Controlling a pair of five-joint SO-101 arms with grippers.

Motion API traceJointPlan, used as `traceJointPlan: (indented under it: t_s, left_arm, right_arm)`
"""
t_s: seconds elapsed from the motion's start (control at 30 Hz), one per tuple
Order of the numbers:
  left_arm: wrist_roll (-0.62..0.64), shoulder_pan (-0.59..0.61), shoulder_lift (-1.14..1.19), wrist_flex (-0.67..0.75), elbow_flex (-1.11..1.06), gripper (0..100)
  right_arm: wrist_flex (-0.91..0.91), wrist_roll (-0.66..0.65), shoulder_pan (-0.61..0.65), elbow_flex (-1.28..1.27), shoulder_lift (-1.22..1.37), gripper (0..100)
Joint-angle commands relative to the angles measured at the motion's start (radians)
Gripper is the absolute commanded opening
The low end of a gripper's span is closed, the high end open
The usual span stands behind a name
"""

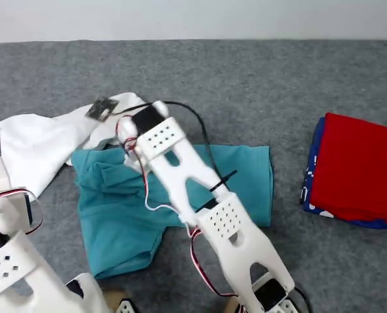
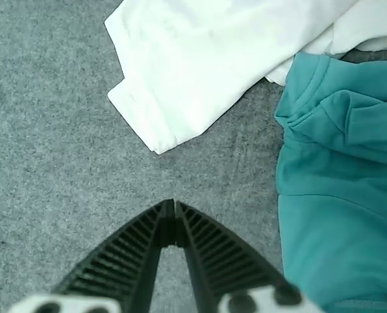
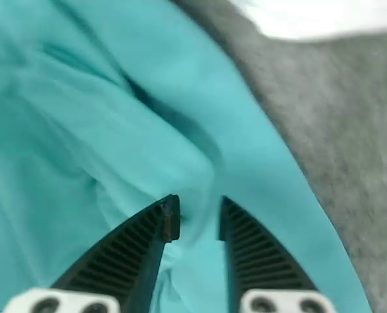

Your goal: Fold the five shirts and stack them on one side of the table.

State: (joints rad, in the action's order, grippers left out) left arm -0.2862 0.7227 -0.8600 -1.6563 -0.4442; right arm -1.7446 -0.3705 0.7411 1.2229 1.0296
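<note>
**Markings.** The small grey board over the white shirt is part of the right arm; nothing on it can be read. White print shows along the exposed edge of the blue shirt, too small to make out.

**Teal shirt** [image 1: 115, 215] [image 2: 337, 215] [image 3: 82, 130]. Lies unfolded and rumpled at mid-surface. The right arm [image 1: 206, 195] crosses it and hides a strip of its middle.

**White shirt** [image 1: 36, 143] [image 2: 213, 59]. Unfolded, touching the teal shirt's collar end and partly tucked beneath that corner.

**Red shirt** [image 1: 359, 166]. Folded, well apart from the teal shirt on its far side from the white one. It lies on the blue shirt [image 1: 316, 147], which shows only as a border. The stack is cut off by the frame edge.

**Right tool** [image 3: 198, 218]. Low over bunched teal fabric, tips slightly parted. Whether cloth is caught between them cannot be told.

**Left tool** [image 2: 173, 207]. Tips pressed together, holding nothing, over bare grey surface [image 1: 245, 85] beside the teal shirt and near a white sleeve.
</note>
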Motion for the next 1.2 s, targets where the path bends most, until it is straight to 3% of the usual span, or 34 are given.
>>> traceJointPlan:
  t_s: [0.0,0.4,0.63,0.97,1.17]
  left_arm:
    - [0.003,0.0,-0.002,-0.009,0.005,0]
    - [0.005,0.002,-0.002,-0.011,0.005,0]
    - [0.005,0.002,-0.002,-0.012,0.004,0]
    - [0.005,0.0,-0.002,-0.012,0.004,0]
    - [0.003,-0.002,-0.002,-0.012,0.004,0]
  right_arm:
    - [0.044,-0.018,0.027,0.008,-0.074,21.8]
    - [0.099,-0.02,0.067,0.006,0.01,21.6]
    - [0.09,-0.074,0.042,0.008,0.005,0.9]
    - [0.094,-0.069,-0.044,0.006,-0.114,1.0]
    - [0.145,0.031,-0.074,0.0,-0.114,1.0]
